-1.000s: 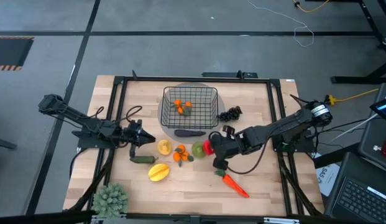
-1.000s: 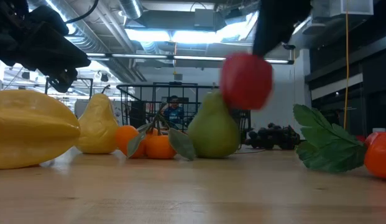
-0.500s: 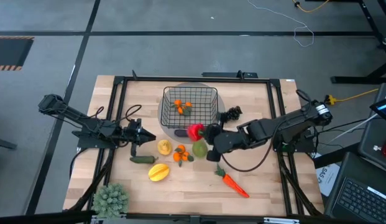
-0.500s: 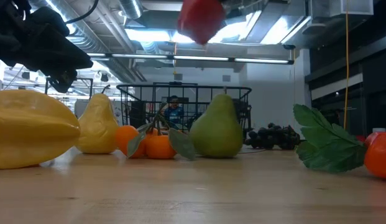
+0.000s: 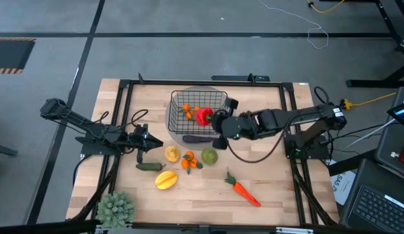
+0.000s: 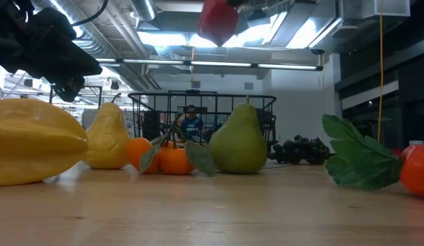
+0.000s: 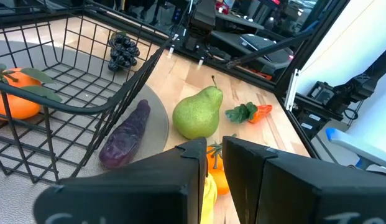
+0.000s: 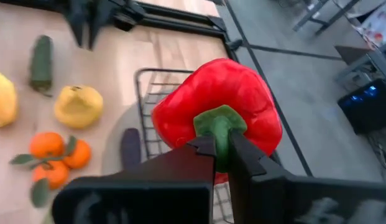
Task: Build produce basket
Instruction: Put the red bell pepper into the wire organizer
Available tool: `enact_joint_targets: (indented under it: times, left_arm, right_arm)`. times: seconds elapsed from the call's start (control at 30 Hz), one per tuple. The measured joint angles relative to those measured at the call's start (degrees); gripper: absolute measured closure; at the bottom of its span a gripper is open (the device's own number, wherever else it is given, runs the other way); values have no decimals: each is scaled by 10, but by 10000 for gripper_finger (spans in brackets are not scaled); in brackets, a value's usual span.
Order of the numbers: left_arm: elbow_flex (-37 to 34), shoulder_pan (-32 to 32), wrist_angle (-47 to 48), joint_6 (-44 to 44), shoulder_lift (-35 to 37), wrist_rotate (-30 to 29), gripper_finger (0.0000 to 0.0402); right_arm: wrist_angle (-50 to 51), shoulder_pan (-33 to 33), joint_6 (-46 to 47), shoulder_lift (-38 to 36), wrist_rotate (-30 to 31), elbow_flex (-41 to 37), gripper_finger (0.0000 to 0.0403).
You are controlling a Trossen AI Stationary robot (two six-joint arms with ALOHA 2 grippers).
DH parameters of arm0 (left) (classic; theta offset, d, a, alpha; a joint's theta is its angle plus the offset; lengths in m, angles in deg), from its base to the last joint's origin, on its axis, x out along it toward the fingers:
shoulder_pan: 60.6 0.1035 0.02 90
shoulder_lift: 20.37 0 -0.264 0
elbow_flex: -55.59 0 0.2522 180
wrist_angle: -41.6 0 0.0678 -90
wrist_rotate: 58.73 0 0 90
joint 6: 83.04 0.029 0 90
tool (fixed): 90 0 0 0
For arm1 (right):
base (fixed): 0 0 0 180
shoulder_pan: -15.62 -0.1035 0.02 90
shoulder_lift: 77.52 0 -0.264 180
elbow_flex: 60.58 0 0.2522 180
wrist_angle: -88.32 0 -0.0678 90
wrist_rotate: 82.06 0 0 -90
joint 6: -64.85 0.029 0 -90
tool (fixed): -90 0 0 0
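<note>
My right gripper (image 5: 212, 121) is shut on the red pepper (image 5: 203, 117) and holds it above the black wire basket (image 5: 220, 104). In the low view the pepper (image 6: 217, 19) is high above the table. Tangerines (image 5: 192, 110) lie in the basket. The purple eggplant (image 5: 198, 138) lies along the basket's near side. A green pear (image 5: 209, 156), a yellow pear (image 5: 171, 153), tangerines (image 5: 188, 160), a yellow star fruit (image 5: 165, 179), a cucumber (image 5: 149, 166) and a carrot (image 5: 244, 190) lie on the table. My left gripper (image 5: 144, 145) waits nearly shut above the cucumber. My right gripper pinches the pepper's green stem (image 8: 220, 124) between its two fingers (image 8: 202, 152). The fingers come at it from the table's right side. The pepper sits out in front of the fingertips, lifted clear above the basket.
Dark grapes (image 6: 300, 150) lie on the table to the right of the basket. A spiky potted plant (image 5: 116, 208) stands at the near left corner. A black frame (image 5: 123, 88) borders the table. A person (image 6: 191, 121) is in the room behind.
My right gripper has carried the pepper from beside the green pear upward, then left and toward the far edge. It is now over the basket. The pepper is lifted well clear of the table. The gripper has stayed shut on it.
</note>
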Motion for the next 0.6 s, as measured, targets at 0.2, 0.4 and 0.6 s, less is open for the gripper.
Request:
enact_joint_targets:
  times: [0.2,0.4,0.6]
  left_arm:
    - [0,0,0,0,0,0,360]
    - [0,0,0,0,0,0,360]
    - [0,0,0,0,0,0,360]
  right_arm:
    - [78,32,12,-1,-3,42,397]
    - [145,61,77,-1,-87,45,390]
    - [162,74,84,0,-132,27,376]
